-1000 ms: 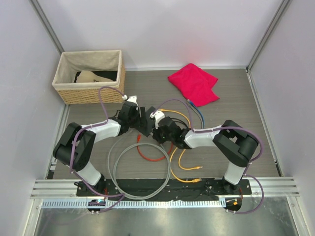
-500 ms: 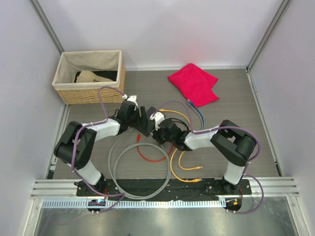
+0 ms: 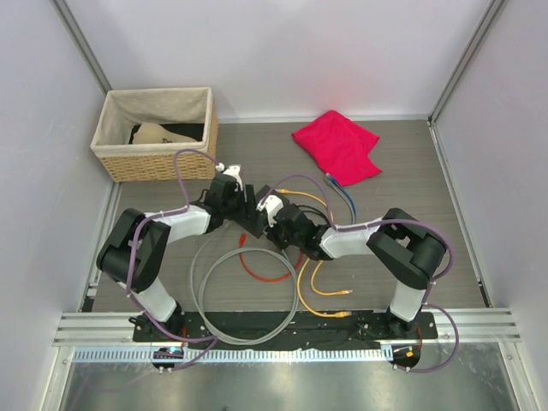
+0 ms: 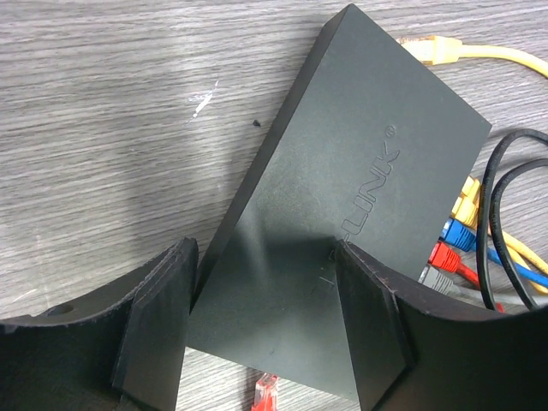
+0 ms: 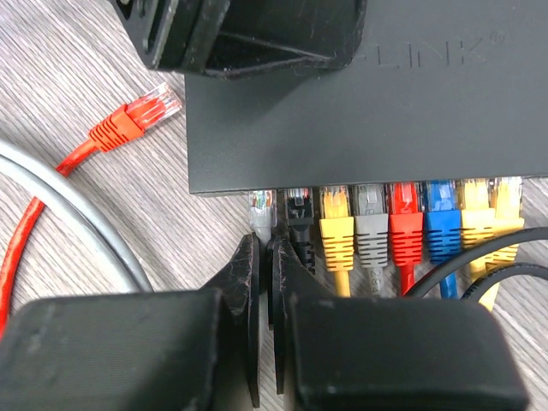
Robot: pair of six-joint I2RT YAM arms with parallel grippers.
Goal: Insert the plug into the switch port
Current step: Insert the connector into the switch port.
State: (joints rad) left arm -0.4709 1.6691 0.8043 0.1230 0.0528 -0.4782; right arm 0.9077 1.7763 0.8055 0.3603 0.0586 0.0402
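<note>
The switch (image 4: pixel 360 145), a flat dark grey box with "LINK" lettering on its lid, lies flat on the grey wood-grain desk (image 4: pixel 103 103) near the middle, between the 2 arms. The left hand (image 4: pixel 261 248) is released, its 2 fingers spread over one corner of the switch: one finger stands just beside the switch's long edge and the other sits over the lid. Whether either pad presses on the switch cannot be told. The right hand (image 5: pixel 265 248) is clenched on the plug (image 5: pixel 259 210), a clear connector with a pale grey boot. The plug's tip is at the end socket of the row, though how deep it sits cannot be told. Beside it, 7 more plugs fill the row: black (image 5: pixel 298 224), yellow, grey, red, blue and 2 yellow. A loose red plug (image 5: pixel 137 116) lies on the desk near the switch's corner, and a grey cable (image 5: pixel 77 205) curves past it. A wicker basket (image 3: pixel 154 158) and a red cloth (image 3: pixel 336 145) lie at the far side.
</note>
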